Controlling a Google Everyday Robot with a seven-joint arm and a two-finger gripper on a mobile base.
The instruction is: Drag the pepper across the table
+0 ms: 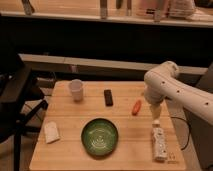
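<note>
Table [70, 152]: square, pale wooden planks, grain running left to right. Everything below sat on it.

My arm: white, came in from the right edge, bent at a rounded elbow above the table's right rear part, then dropped toward the top.

Bowl [100, 136]: green, round, at the front centre, the biggest thing on the table. Its inside showed ringed ridges in the same green.

White bottle [159, 143]: lay lengthwise along the right edge, near the front corner, cap end pointing to the rear.

Cup [75, 90]: pale, upright, at the rear left. Mouth faced up; what it held I could not tell.

White cloth [51, 132]: a small folded piece at the left edge, level with the bowl and well apart from it.

Remote [108, 97]: black, rectangular, flat, at the rear centre, between the cup and the pepper.

Gripper [154, 115]: hung at the low end of my arm over the right side of the table, just above the bottle's cap end. I could not tell whether it was spread or pressed together, nor whether it touched anything.

Pepper [136, 107]: small, orange-red, tapered, lay at a slight slant right of the remote and just left of the gripper, behind and right of the bowl. It lay bare on the wood, beside the gripper rather than in it.
</note>
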